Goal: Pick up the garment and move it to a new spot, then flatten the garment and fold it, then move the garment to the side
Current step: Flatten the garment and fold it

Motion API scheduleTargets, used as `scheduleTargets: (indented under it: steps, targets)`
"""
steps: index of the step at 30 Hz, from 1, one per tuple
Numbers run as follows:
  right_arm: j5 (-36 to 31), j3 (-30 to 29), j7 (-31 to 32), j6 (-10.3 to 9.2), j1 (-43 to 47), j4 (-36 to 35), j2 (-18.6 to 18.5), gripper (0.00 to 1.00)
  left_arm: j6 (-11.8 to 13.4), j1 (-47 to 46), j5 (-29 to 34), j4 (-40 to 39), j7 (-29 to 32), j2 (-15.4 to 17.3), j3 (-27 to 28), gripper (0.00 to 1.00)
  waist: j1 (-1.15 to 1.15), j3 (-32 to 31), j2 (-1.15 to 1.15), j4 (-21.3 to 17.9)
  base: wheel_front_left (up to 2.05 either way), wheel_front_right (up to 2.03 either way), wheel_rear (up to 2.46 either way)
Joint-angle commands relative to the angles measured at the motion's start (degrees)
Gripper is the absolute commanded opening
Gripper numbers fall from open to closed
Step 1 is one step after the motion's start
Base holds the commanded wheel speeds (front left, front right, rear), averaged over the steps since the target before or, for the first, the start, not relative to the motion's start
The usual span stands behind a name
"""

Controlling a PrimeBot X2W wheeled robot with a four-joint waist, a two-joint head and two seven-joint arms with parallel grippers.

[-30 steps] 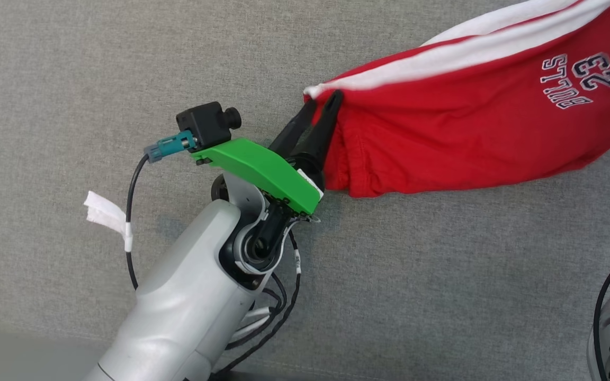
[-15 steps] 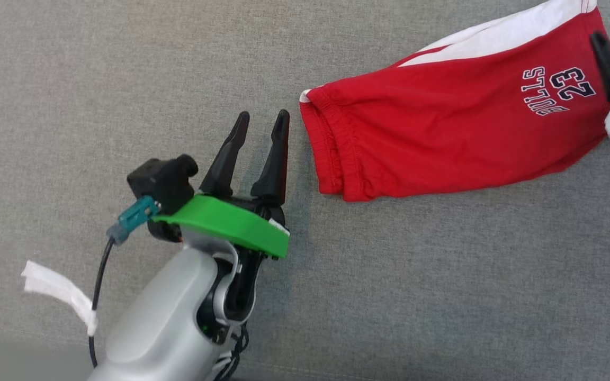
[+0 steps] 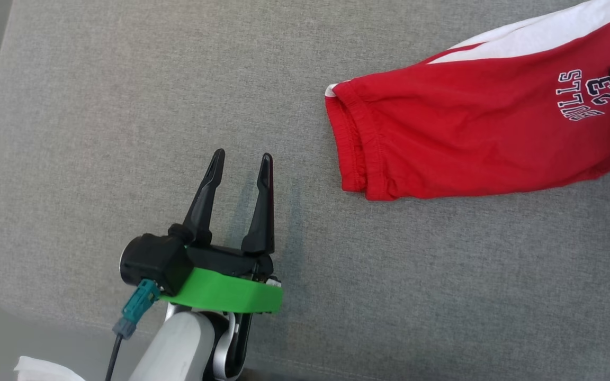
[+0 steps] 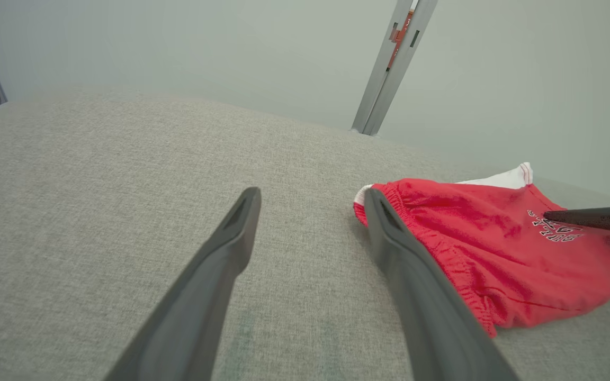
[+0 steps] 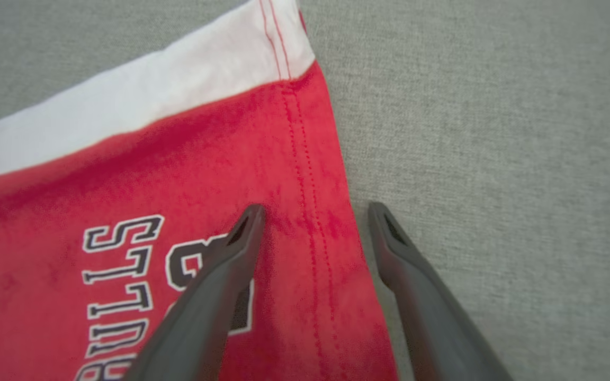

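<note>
Garment (image 3: 469,143), red shorts with a white side stripe, lies fairly flat at the far right of the grey worktop (image 3: 125,106). The left end effector (image 3: 243,155) stands open and empty, well apart from the elastic waistband (image 3: 355,143). The right end effector (image 5: 315,210) is open too, straddling the stitched leg hem (image 5: 310,174) and holding nothing. The cloth looks light, soft and limp, so it will likely sag. The thicker waistband and hem corners seem the surest holds.
</note>
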Motion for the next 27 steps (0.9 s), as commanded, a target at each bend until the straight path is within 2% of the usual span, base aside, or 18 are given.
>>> scheduleTargets:
  steps: [1, 3, 4, 5, 11, 17, 22, 27]
  targets:
    - [0.7, 0.3, 1.2, -0.01, -0.1, 1.6, 0.7, 1.0, -0.9, 1.4, 1.4, 0.3, -0.1, -0.6, 0.8, 1.0, 0.0, -0.1, 0.0, 1.0, 0.0, 0.0, 0.0]
    - [2.3, 0.5, 2.7, 0.01, -0.1, 3.3, 1.7, 1.0, -2.0, 2.3, 2.5, 0.7, -0.1, -1.3, 2.1, 1.0, 0.0, -0.3, 0.0, 1.5, 0.0, 0.0, 0.0]
    - [2.7, 0.6, 2.6, 0.02, -0.2, 3.6, 2.0, 0.59, -2.4, 2.7, 2.9, 1.0, -0.1, -1.5, 2.6, 1.0, 0.0, -0.4, 0.0, 1.6, 0.0, 0.0, 0.0]
    - [2.9, 0.4, 2.3, 0.02, -0.3, 3.8, 2.3, 0.0, -3.0, 3.0, 3.3, 1.2, -0.1, -1.7, 3.2, 1.0, 0.0, -0.6, 0.0, 1.7, 0.0, 0.0, 0.0]
    - [5.8, -1.3, -1.3, -0.01, 0.5, 2.7, 3.2, 0.0, -4.7, 5.2, 5.0, 2.2, -0.2, -2.2, 6.2, 1.0, 0.0, -2.5, 0.0, 0.0, 0.0, 0.0, 0.0]
    - [10.6, -3.6, -5.0, -0.01, 5.8, -0.8, 5.8, 0.0, -6.1, 9.1, 7.0, 1.7, -0.2, -2.2, 9.9, 1.0, 0.0, -7.2, 0.0, -5.1, 0.0, 0.0, 0.0]
    - [13.1, -7.9, -6.9, -0.01, 13.2, -3.9, 7.0, 0.0, -7.6, 13.2, 9.5, 2.0, -0.2, -2.2, 13.3, 1.0, 0.0, -11.3, 0.0, -8.4, 0.0, 0.0, 0.0]
    - [12.6, -13.9, -8.1, -0.01, 18.3, -5.2, 6.6, 0.0, -8.7, 15.6, 11.8, 2.5, -0.2, -2.2, 15.2, 1.0, 0.0, -14.2, 0.0, -8.8, 0.0, 0.0, 0.0]
